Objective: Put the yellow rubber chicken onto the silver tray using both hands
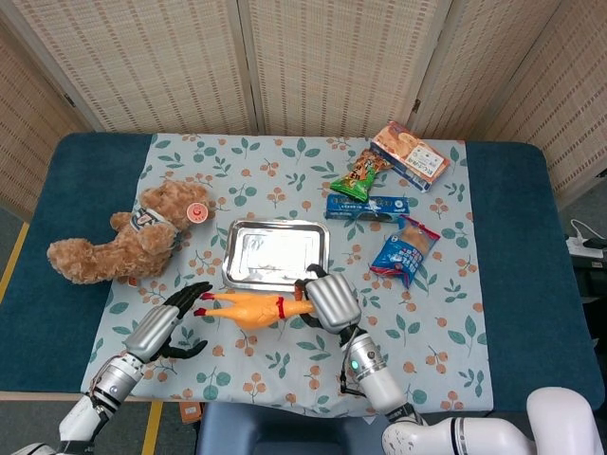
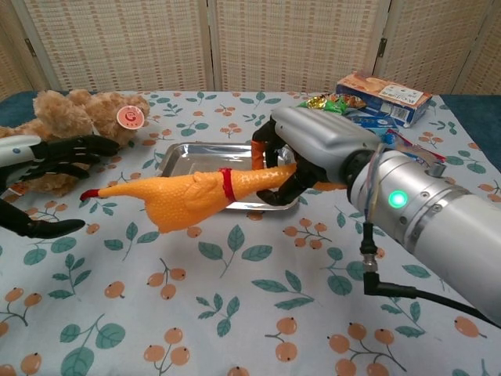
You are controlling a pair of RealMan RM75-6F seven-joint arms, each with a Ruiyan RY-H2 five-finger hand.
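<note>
Rubber chicken (image 2: pixel 184 200) is held at its neck by right hand (image 2: pixel 309 153) | long axis points toward spread, empty left hand (image 2: pixel 51 157) | feet apparently just short | silver tray (image 1: pixel 276 256) beyond.

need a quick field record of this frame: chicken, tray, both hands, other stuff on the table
chicken: yellow rubber chicken lifted off the cloth, roughly level, red-tipped end toward the left hand
right hand: right hand grips the chicken's thin end
left hand: left hand open, fingers spread, close to the red tip; contact cannot be told
tray: silver tray empty, just behind the chicken
clutter: teddy bear left of tray; snack packs and box to the right
status: chicken not yet on tray
</note>
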